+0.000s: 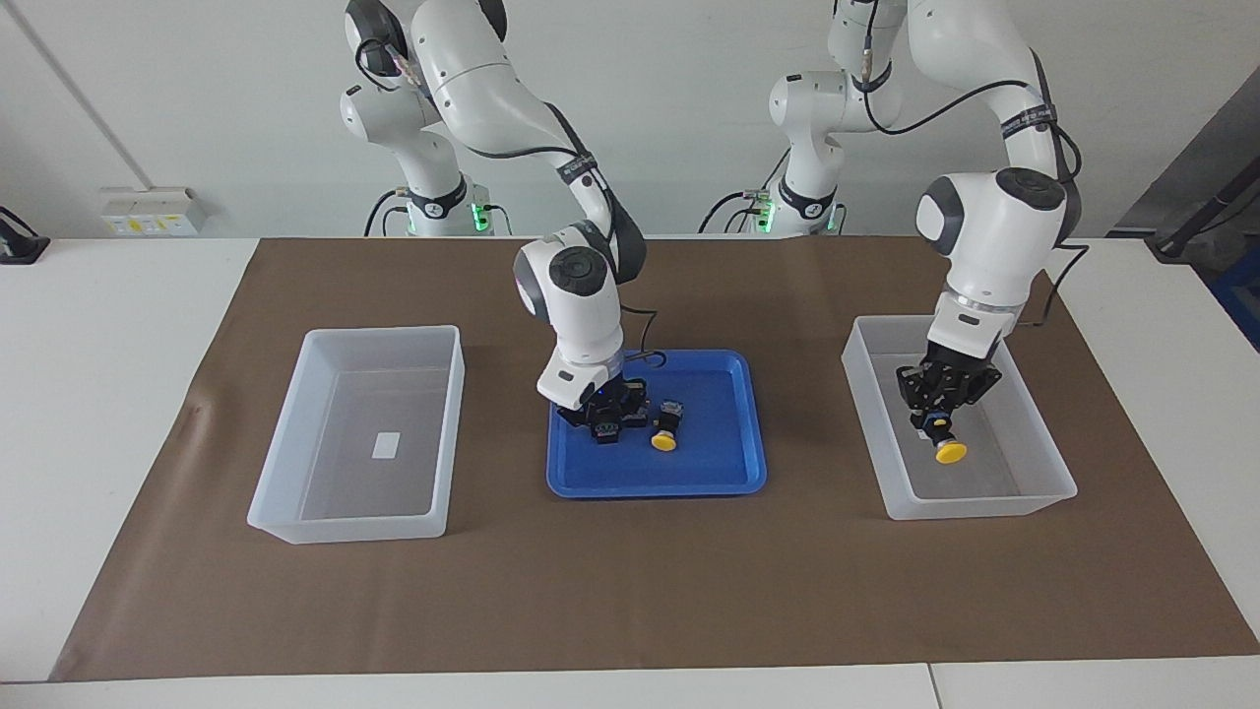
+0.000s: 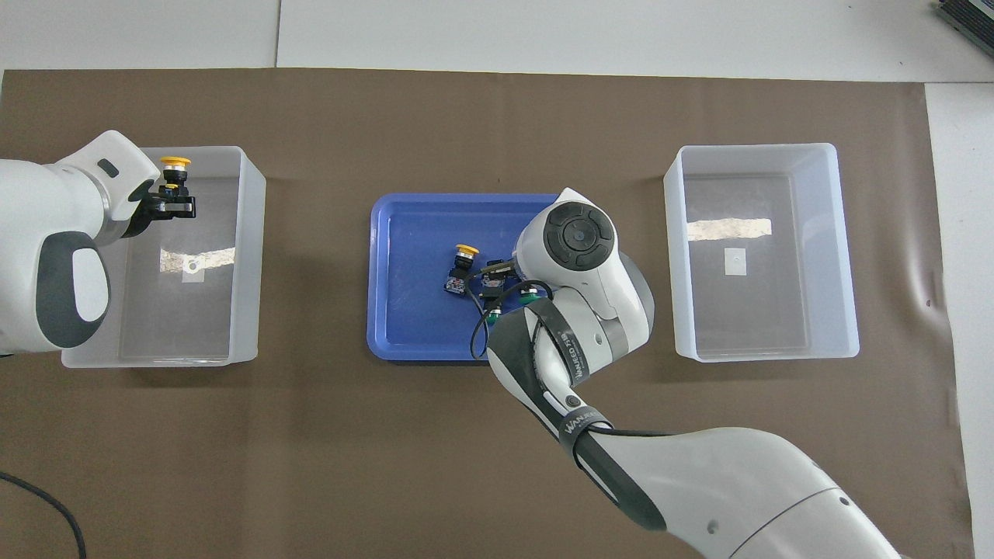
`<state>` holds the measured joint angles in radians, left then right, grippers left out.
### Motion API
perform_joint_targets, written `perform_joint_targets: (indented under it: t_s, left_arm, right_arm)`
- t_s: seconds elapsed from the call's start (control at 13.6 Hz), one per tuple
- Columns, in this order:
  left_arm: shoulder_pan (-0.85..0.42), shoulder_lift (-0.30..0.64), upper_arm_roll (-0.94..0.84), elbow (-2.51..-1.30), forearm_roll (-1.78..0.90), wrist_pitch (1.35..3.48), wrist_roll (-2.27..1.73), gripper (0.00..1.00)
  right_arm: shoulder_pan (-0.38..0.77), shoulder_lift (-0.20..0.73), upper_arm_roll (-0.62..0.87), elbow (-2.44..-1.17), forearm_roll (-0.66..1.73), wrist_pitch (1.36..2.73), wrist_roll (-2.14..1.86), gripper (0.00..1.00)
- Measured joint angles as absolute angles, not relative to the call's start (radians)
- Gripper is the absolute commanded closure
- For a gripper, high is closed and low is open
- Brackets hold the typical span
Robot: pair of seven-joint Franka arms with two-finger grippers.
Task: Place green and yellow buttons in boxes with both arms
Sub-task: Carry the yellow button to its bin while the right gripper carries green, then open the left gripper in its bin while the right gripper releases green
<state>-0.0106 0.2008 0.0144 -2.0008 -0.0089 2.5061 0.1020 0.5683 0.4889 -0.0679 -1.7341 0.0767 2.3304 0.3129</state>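
The blue tray (image 1: pixel 733 473) sits mid-table between two clear boxes. Above the box (image 1: pixel 1043 463) at its left-arm end, the left gripper (image 1: pixel 935 418) pinches a yellow button (image 1: pixel 949 451). Over the tray, the right gripper (image 1: pixel 602 421) pinches a green button (image 2: pixel 528 293); a second yellow button (image 1: pixel 664 439) lies beside it.

A brown paper mat (image 1: pixel 630 571) covered most of a white table (image 1: pixel 118 345), leaving bare white strips at both ends and along the edge farthest from the robots. A blue tray (image 1: pixel 733 443) with a raised rim sat in the middle of the mat. On the pale wall toward the right arm's end, a white socket box (image 1: pixel 153 210) with yellow stickers was mounted just above the table, and a black object (image 1: pixel 20 246) lay at the table's edge beside it. Dark equipment (image 1: pixel 1201 207) stood past the left arm's end.
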Motion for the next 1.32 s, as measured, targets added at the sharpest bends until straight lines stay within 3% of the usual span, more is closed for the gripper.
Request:
perform_joint_targets:
  t_s: [0.15,0.52,0.74,0.81,0.88,0.96,1.32]
  left_arm:
    - [0.012,0.245,0.014,-2.027,-0.009,2.559,0.143,1.00]
    - [0.016,0.287,-0.002,-2.062,-0.009,2.604,0.157,0.96]
    - [0.015,0.302,-0.008,-2.065,-0.009,2.615,0.157,0.84]
    - [0.015,0.310,-0.007,-2.067,-0.009,2.644,0.157,0.76]
    - [0.015,0.323,-0.008,-2.069,-0.009,2.687,0.157,0.35]
    - [0.015,0.338,-0.008,-2.069,-0.009,2.726,0.156,0.00]
    - [0.018,0.336,-0.002,-2.046,-0.009,2.768,0.157,0.00]
  right_arm:
    - [0.543,0.441,-0.076,-1.704,0.077,2.263,0.314,1.00]
    - [0.353,0.274,-0.084,-1.691,0.075,2.170,0.264,1.00]
    - [0.224,0.269,-0.087,-1.701,0.075,2.164,0.104,1.00]
    - [0.193,0.271,-0.087,-1.708,0.076,2.164,0.065,1.00]
    - [0.167,0.273,-0.088,-1.715,0.076,2.164,0.033,1.00]
    - [0.142,0.275,-0.088,-1.726,0.076,2.166,-0.005,1.00]
    - [0.040,0.348,-0.088,-1.785,0.076,2.285,-0.127,1.00]
